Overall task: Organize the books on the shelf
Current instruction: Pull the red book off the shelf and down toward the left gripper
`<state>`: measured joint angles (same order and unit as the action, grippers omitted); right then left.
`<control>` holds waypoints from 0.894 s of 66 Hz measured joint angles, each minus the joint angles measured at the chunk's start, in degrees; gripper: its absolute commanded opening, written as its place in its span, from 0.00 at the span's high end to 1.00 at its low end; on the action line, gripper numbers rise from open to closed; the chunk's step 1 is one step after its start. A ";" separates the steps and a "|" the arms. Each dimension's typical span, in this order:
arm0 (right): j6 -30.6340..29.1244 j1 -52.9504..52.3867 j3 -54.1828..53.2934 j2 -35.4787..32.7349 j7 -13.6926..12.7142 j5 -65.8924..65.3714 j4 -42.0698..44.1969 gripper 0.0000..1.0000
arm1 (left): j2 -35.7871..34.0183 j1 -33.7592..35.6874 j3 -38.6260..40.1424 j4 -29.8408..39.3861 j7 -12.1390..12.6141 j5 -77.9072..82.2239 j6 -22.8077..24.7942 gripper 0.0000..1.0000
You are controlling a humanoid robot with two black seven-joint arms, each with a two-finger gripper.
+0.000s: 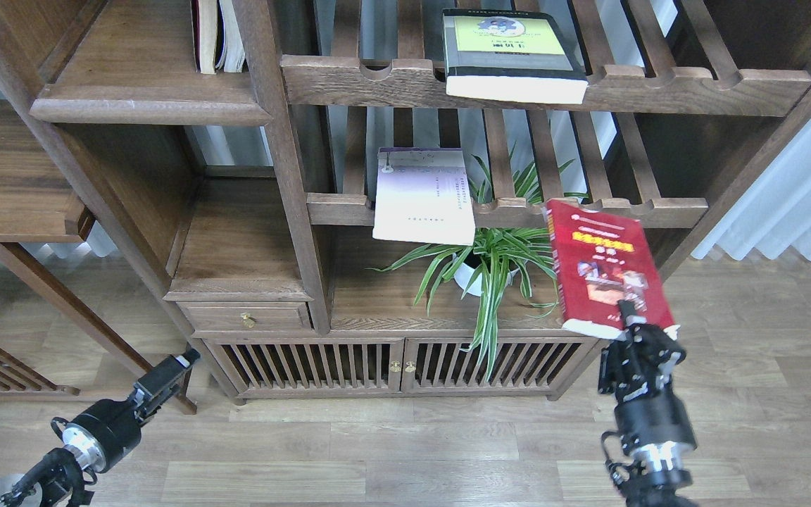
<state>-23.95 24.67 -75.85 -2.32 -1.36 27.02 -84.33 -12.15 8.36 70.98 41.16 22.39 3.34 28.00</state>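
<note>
red book (pixel 601 264) clamped in right pincer (pixel 627 313), rising above it

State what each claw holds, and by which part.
The right claw grips the red book by its lower edge. The left claw holds nothing.

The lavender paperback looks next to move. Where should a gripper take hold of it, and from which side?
Grip the lavender paperback at its near edge, which overhangs the slatted shelf's front rail. Come from the front, one finger above, one below. It lies flat and thin, so only that overhang seems graspable.
</note>
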 measured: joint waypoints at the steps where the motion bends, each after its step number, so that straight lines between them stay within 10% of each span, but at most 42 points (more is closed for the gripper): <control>1: -0.26 0.11 0.47 0.00 -0.07 -0.30 0.03 0.95 | 0.08 -0.01 -0.31 -0.28 -0.10 -0.03 0.00 0.00; 30: -4.04 1.08 11.52 -0.25 -4.33 -11.81 6.91 0.94 | -0.38 -0.48 -4.34 4.86 0.06 -11.05 0.00 0.00; 59: -4.04 -0.40 17.68 0.86 -9.05 -12.86 12.44 0.92 | -6.90 -0.55 -28.96 16.64 -1.02 -40.02 0.00 0.00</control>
<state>-28.00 24.27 -58.18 -1.46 -10.41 14.16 -71.90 -19.05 7.82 42.02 57.80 21.36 -36.68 28.00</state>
